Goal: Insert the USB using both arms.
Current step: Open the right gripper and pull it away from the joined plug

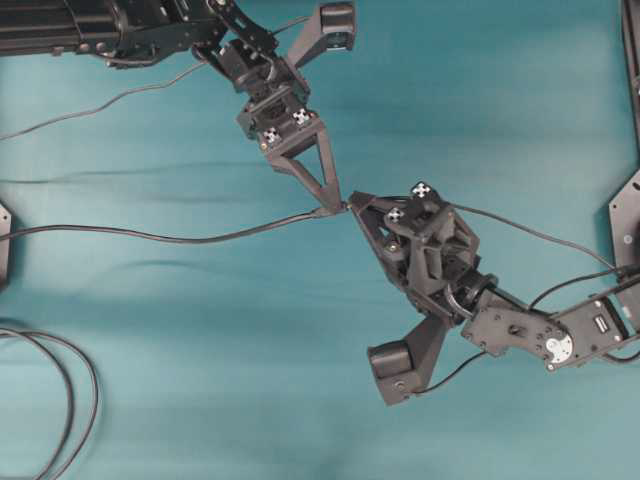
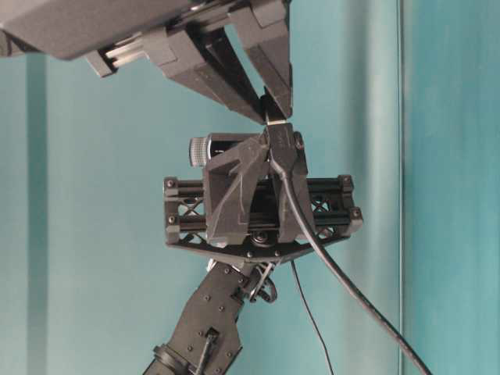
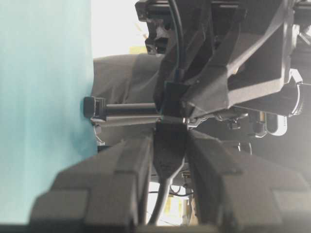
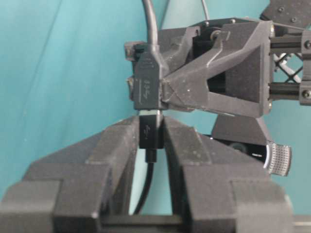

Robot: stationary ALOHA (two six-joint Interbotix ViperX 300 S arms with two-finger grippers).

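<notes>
Both grippers meet tip to tip: right gripper clamps the USB, in line with the socket clamped by the left gripper.

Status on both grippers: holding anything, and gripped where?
Left gripper pinches the socket end by its body. Right gripper pinches the USB by its dark housing. The ends meet.

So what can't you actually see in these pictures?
- Metal tip of the USB: hidden but for a sliver where it meets the socket.
- Left gripper and right gripper: overhead, the joint is too small to judge.
- Looped grey cable: cut off by the overhead view's left and bottom edges.
</notes>
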